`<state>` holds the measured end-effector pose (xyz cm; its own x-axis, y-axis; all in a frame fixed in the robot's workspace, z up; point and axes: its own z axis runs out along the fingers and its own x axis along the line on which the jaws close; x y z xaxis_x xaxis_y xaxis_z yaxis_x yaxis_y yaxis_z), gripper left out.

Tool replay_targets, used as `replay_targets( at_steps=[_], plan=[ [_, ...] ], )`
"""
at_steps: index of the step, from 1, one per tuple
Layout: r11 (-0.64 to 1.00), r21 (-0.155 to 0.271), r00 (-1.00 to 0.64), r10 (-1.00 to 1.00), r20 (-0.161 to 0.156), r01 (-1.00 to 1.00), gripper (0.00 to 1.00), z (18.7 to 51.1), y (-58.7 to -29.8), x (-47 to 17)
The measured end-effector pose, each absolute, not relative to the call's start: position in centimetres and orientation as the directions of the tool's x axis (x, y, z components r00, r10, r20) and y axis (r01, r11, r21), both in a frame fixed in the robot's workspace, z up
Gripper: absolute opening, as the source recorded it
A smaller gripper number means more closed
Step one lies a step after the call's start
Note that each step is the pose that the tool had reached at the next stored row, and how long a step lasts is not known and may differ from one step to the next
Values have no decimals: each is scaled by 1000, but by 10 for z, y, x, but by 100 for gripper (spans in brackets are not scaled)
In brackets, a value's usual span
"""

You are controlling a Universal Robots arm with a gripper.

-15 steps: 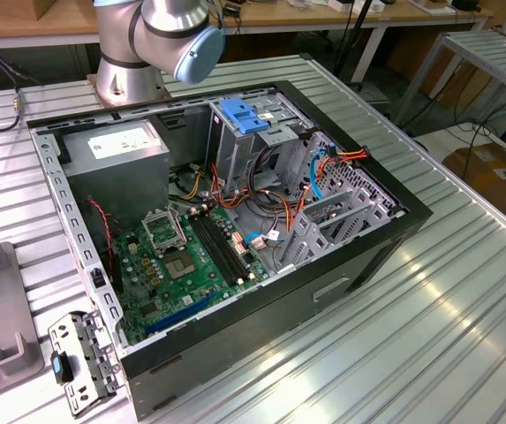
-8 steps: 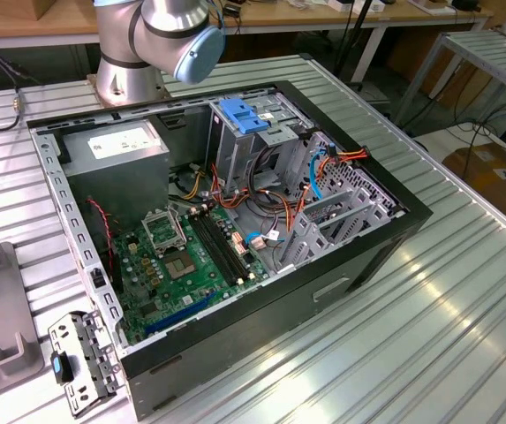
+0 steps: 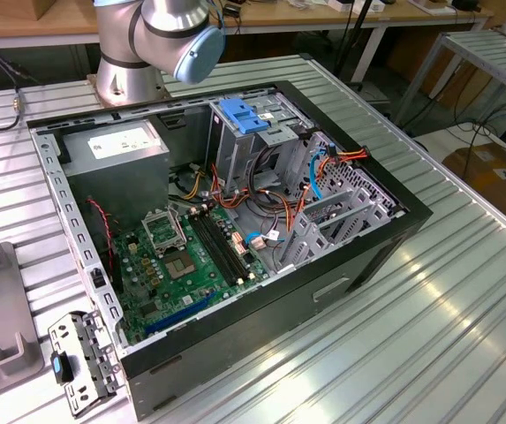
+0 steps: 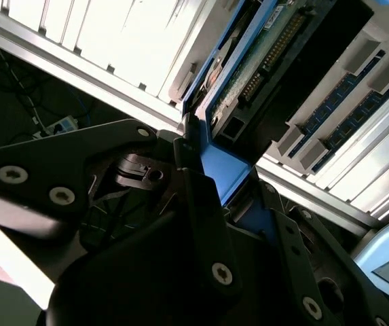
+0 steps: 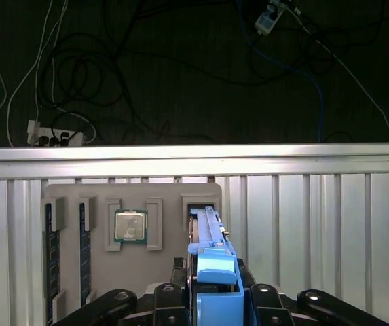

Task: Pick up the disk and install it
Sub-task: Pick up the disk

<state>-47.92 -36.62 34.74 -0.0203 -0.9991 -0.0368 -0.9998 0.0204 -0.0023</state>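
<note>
Dark flat disk (image 5: pixel 211 261) in a bright blue plastic carrier, standing on edge in a grey moulded tray (image 5: pixel 167 197).
Its long axis runs away from the black gripper (image 5: pixel 211 295), whose jaws are closed on the carrier's two sides. A square processor chip (image 5: pixel 130 225) and memory sticks (image 5: pixel 48 258) sit in neighbouring slots. In the exterior view the tray lies at eight o'clock from the open black computer case (image 3: pixel 261 327).

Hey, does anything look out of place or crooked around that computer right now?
Only a metal bracket lying loose on the table beside the open computer case. The disk stands straight in its gray holder, the hand closed on it.
</note>
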Motion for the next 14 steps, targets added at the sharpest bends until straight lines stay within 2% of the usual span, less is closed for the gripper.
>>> replay_targets(
  at_steps=[14],
  plan=[
    [20,-2,-20,-999,-37,-1000,37,353,-366,-479]
  ],
)
